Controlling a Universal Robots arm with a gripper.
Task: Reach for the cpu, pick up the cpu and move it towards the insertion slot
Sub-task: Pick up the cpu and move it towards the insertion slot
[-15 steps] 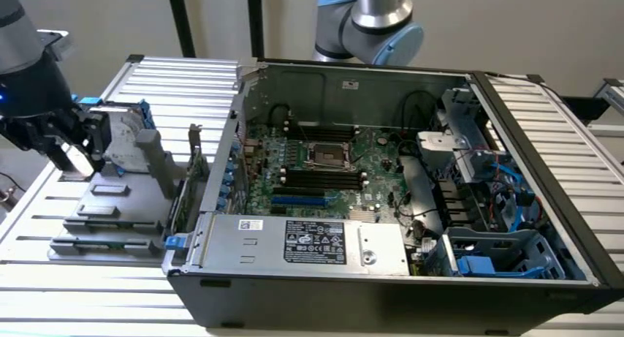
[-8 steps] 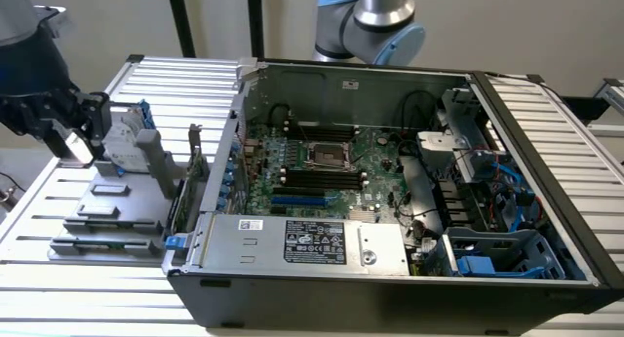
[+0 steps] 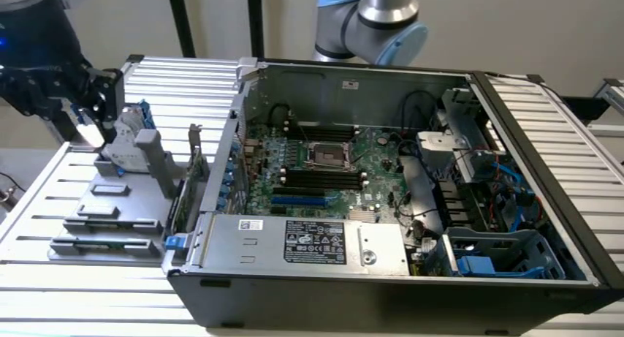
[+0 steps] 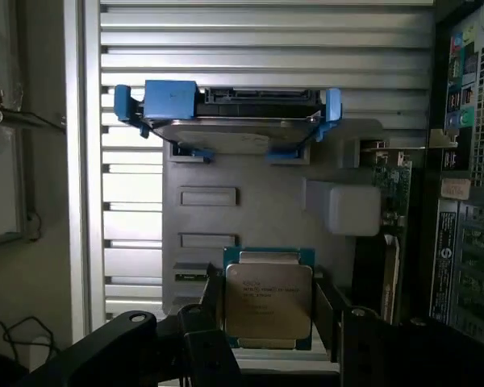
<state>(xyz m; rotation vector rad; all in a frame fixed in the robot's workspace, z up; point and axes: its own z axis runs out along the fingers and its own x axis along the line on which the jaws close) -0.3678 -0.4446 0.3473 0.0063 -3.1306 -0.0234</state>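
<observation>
Tool: black gripper [image 4: 270, 326], jaws closed on the chip, one to each side.
Part: cpu [image 4: 268, 300], small flat square chip, silvery metal top, pale rim; held between the jaws.
Handling: judged light, stiff, slick-topped, fragile underneath; best taken by opposite side edges.

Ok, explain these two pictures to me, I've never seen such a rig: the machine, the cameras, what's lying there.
It is a robot arm with a pincer at its end. One picture comes from a camera off to the side, the other from one on the arm's wrist. On the slatted table sits an open computer case with its square insertion slot. On the exterior view's left, a grey stand carries a blue-railed hard drive. The pincer is gripping the blue-edged cpu, which is held up clear of the stand.
</observation>
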